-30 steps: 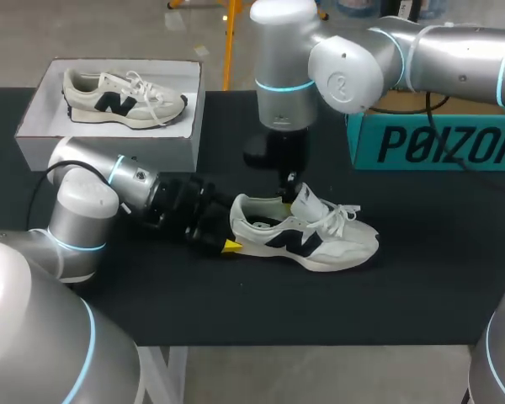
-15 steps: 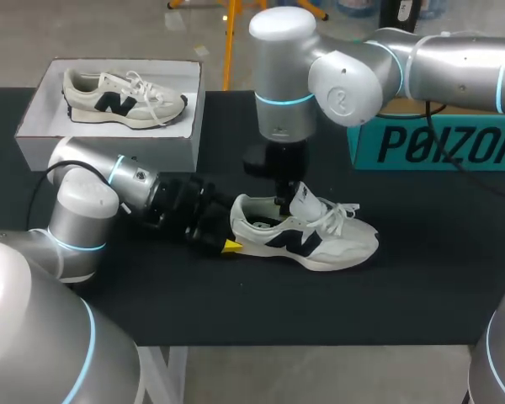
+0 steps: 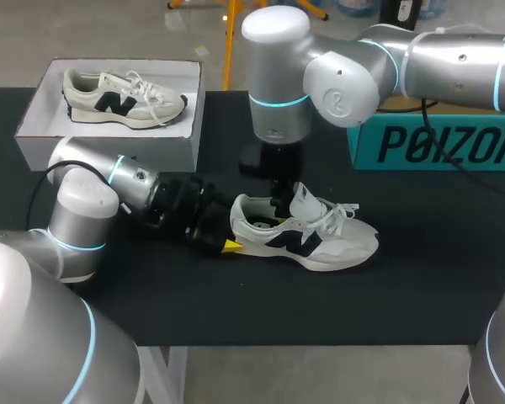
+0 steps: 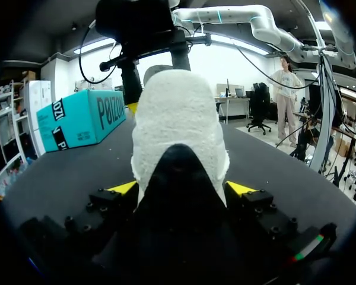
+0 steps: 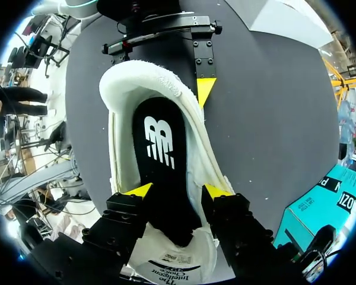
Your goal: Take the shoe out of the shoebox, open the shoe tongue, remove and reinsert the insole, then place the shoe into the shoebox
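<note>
A dark surface [image 3: 421, 269] carries everything. At its far left stands a white shoebox [image 3: 109, 147] with a second shoe [image 3: 122, 97] lying inside on its sole, toe to the right.

Nearer, left of centre, the left arm lies low along the surface. Its left hand [image 4: 181, 189] is clamped on the heel of the shoe [image 3: 320, 240], one yellow tip pressed against each side.

The shoe stands upright on the surface, well apart from the shoebox, toe to the right, laces loose. Its tongue [image 3: 307, 200] is lifted up and forward.

The right arm comes down from above – its right hand [image 5: 178, 190] sits in the shoe's mouth, fingers apart and gripping nothing, tips over the black insole [image 5: 160, 148], which lies flat inside.

At the far right is a teal box [image 3: 438, 143].
</note>
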Controlling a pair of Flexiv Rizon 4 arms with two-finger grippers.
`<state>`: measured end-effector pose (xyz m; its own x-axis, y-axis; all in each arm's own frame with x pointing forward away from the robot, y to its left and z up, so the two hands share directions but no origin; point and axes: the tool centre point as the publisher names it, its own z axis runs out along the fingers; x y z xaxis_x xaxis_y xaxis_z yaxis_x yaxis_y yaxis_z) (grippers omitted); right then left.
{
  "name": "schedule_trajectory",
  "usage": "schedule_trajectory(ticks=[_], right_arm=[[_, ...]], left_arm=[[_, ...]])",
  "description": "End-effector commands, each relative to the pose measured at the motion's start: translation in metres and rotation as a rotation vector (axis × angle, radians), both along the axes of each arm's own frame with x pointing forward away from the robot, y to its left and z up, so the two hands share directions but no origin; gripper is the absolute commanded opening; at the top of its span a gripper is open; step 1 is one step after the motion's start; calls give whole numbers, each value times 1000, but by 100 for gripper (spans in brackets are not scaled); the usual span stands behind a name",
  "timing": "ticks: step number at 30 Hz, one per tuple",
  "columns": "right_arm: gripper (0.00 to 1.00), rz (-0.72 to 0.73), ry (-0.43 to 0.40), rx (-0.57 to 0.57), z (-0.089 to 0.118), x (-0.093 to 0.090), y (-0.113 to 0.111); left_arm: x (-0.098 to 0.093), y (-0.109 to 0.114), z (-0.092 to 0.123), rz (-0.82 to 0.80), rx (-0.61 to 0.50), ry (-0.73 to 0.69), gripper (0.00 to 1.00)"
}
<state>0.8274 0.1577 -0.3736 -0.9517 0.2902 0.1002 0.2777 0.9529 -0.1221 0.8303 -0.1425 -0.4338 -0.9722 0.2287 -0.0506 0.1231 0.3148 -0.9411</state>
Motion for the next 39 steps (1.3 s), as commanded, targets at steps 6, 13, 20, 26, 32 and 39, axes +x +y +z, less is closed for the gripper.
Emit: schedule_trajectory(ticks=[6, 13, 20, 26, 32, 39], right_arm=[[49, 10, 37, -16, -57, -11, 15], [0, 12, 128, -20, -70, -26, 13], [0, 8, 156, -27, -53, -20, 12], [0, 2, 126, -16, -43, -13, 8], [0, 3, 129, -9, -29, -8, 6], [0, 0, 149, -3, -14, 0, 4]], left_arm=[[0, -1, -2, -4, 2, 1, 0], [0, -1, -2, -4, 2, 1, 0], [0, -1, -2, -4, 2, 1, 0], [0, -1, -2, -4, 2, 1, 0], [0, -1, -2, -4, 2, 1, 0], [0, -1, -2, -4, 2, 1, 0]])
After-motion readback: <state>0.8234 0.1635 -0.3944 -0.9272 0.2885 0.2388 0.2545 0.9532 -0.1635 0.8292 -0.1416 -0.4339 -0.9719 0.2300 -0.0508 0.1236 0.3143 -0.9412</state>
